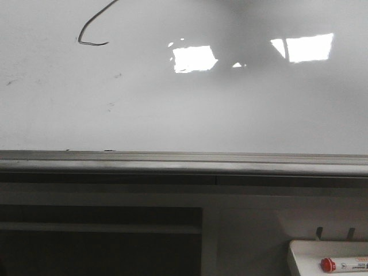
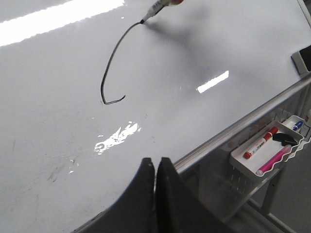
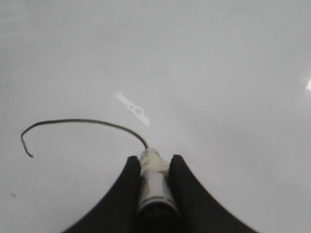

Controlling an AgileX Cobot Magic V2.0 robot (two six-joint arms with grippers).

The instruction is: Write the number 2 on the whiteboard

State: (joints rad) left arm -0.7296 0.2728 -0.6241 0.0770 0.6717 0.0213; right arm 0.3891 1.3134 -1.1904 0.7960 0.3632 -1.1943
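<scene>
Whiteboard point(image 1: 230, 109): fills the upper half of the front view, glossy w/ bright rectangular glare patches; grey edge rail point(image 1: 184, 163) along its near side.
Number 2 point(image 2: 111, 68): only a hooked curve so far, thin black stroke, upper-left part of the board in the front view, cut off by that pic's top edge.
Left wrist view: shows the whole stroke up to the marker point(image 2: 156, 8), whose tip touches the line's end; the front view doesn't show that.
Right wrist view: stroke point(image 3: 77, 124) runs to just ahead of the marker's tip point(image 3: 153, 179).
Right pincer point(image 3: 154, 167): clamped on the marker, fingers either side of the barrel; not in the front view.
Left pincer point(image 2: 155, 170): fingers pressed together, nothing between them, above the board near the rail.
Tray point(image 2: 243, 162): hangs below the rail; left wrist view shows red-capped point(image 2: 260, 143), pink point(image 2: 275, 160) and blue point(image 2: 295, 125) markers in it; front view shows only its corner w/ the red-capped one point(image 1: 344, 264).
</scene>
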